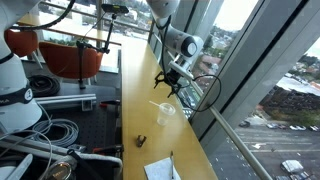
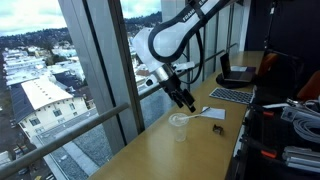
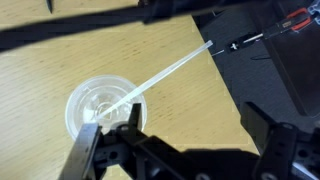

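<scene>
A clear plastic cup [image 3: 98,106] stands on the wooden counter [image 3: 185,75] with a long clear straw [image 3: 165,70] leaning out of it toward the counter's edge. In the wrist view my gripper [image 3: 193,110] hangs above the counter, open, with bare wood between its fingers. The cup lies just outside the left finger [image 3: 131,115]. In both exterior views the gripper [image 1: 170,80] [image 2: 185,100] hovers a little above the cup [image 1: 165,110] [image 2: 180,125], next to the window.
A small dark object [image 1: 141,140] [image 2: 216,129] lies on the counter near the cup, with white paper [image 1: 160,168] beyond it. A laptop sits further along. Window glass and a railing [image 2: 90,120] run along one side. An orange chair [image 1: 70,55] and cables [image 1: 50,130] fill the other.
</scene>
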{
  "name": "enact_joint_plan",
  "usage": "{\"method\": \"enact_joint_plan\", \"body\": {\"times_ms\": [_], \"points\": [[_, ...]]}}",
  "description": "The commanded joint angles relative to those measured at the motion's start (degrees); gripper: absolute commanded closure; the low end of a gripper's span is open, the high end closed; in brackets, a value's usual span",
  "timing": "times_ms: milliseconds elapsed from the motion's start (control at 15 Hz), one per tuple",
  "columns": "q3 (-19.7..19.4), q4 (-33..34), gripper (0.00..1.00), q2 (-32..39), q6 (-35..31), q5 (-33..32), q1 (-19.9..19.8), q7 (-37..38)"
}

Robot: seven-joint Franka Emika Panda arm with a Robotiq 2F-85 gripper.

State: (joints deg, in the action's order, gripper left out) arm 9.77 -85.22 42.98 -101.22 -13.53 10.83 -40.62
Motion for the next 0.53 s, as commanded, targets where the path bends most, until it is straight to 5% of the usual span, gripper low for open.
{"method": "enact_joint_plan", "body": {"times_ms": [0, 67, 467], "points": [[0.54, -14.11, 0.00, -9.57, -8.31, -0.62, -1.29, 3.20], [0.61, -5.61, 0.00, -3.43, -3.95, -0.38, -0.53, 1.59], [0.65, -13.15, 0.00, -8.85, -8.86, -2.38, -1.13, 0.45]]}}
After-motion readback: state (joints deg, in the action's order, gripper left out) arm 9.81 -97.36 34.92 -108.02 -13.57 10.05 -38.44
